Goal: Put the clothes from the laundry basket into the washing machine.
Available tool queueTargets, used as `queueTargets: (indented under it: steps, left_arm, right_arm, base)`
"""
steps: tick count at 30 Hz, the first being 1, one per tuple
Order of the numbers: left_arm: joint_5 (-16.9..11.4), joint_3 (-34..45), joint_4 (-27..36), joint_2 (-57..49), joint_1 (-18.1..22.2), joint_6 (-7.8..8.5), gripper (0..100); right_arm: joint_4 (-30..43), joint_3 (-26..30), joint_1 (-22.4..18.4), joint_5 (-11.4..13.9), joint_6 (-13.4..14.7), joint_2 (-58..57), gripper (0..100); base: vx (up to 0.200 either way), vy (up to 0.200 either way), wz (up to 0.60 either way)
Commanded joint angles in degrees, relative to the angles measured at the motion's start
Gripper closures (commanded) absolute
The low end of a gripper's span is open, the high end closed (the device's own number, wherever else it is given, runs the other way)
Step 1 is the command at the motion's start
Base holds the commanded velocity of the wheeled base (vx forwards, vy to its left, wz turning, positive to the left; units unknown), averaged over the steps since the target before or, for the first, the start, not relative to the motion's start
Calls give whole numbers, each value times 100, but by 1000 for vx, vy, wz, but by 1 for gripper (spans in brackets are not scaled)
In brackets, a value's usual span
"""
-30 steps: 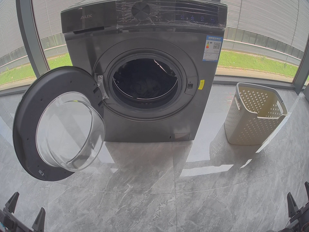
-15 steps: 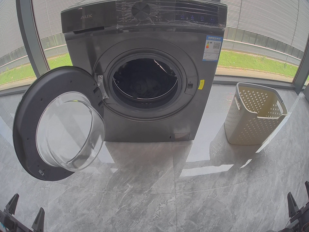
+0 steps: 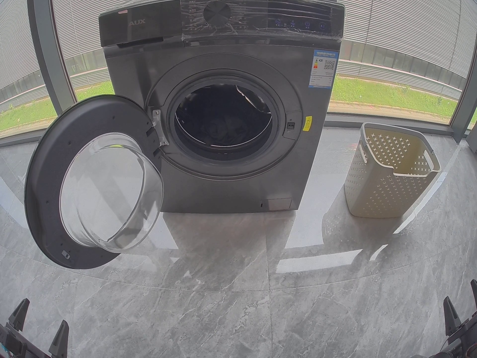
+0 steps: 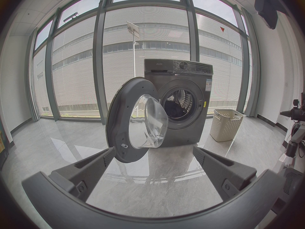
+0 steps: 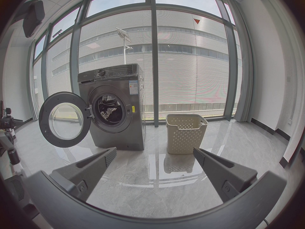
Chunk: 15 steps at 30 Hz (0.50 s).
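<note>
Holding the left gripper point(image 3: 42, 319) high over the near left corner of the floor point(image 3: 268, 294), jaws spread wide, gripping nothing. Holding the right gripper point(image 3: 459, 299) over the near right corner, likewise spread and empty.

Looking outward, seeing one washing machine point(image 3: 233, 192) standing at the floor's far edge by the windows point(image 3: 407, 31). Its one door point(image 3: 47, 175) is swung open toward the left. Dark clothes point(image 3: 221, 128) are lying in the drum point(image 3: 194, 110), too bundled for counting.

Seeing one laundry basket point(image 3: 370, 195) standing to the machine's right, near but apart, showing no clothes as far as its inside is visible.

Judging the loading as finished or nearly so. Judging the next move as calling for checking the basket's bottom, then perhaps swinging the door shut. Counting two grippers, one machine, one door, one basket.
</note>
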Motion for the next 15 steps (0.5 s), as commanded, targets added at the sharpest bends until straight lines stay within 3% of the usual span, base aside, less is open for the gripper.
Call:
queueTargets:
  steps: [1, 15]
  left_arm:
    - [-2, 92, 2, -74, 2, 1, 0]
    - [-2, 92, 2, -74, 2, 1, 0]
  right_arm:
    - [0, 81, 4, -1, 2, -73, 0]
    - [0, 90, 4, -1, 2, -73, 0]
  base:
    - [0, 200, 0]
    - [0, 200, 0]
